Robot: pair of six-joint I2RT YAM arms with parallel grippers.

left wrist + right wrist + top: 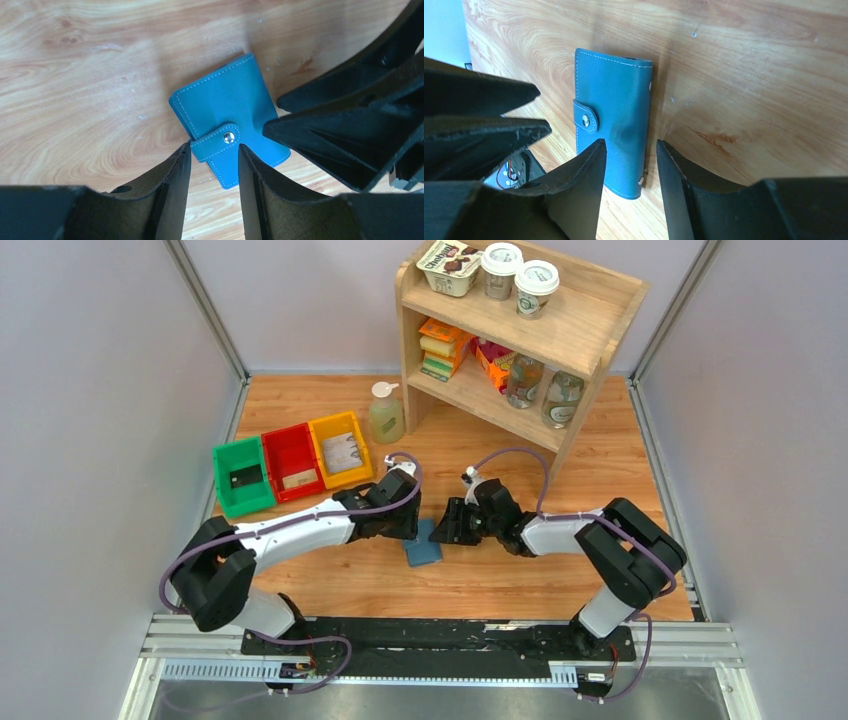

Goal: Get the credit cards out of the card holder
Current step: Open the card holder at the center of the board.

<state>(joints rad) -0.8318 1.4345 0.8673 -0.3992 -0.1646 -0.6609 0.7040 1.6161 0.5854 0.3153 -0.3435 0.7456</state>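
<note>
Top external
- card holder (424, 548): lies flat and shut on the wooden table (560, 575), near the front edge, between my two grippers.
- left gripper (410, 529): low over the holder's left side; finger spacing can't be read from here.
- right gripper (449, 528): low at the holder's upper right corner; spacing can't be read here either.
- bins: green bin (225, 490), red bin (280, 445) and yellow bin (352, 425) stand in a row at the left, well apart from the holder, each with a flat card-like piece inside.
- background: a wooden shelf (580, 335) with cups and jars, and a soap bottle (386, 414) just beside it.

Left wrist
- card holder (225, 107): blue and stitched, with its snap strap (217, 145) fastened.
- left gripper (214, 150): jaws parted to a narrow gap with the strap end between the tips; I can't tell if they touch it.
- right gripper (345, 135): its fingers reach over the holder's right edge.

Right wrist
- card holder (616, 107): shut, with no card showing.
- right gripper (629, 146): jaws apart with a modest gap; one fingertip is over the cover and the other is off its riveted edge, above bare wood.
- left gripper (489, 117): just to the left of the strap side.
</note>
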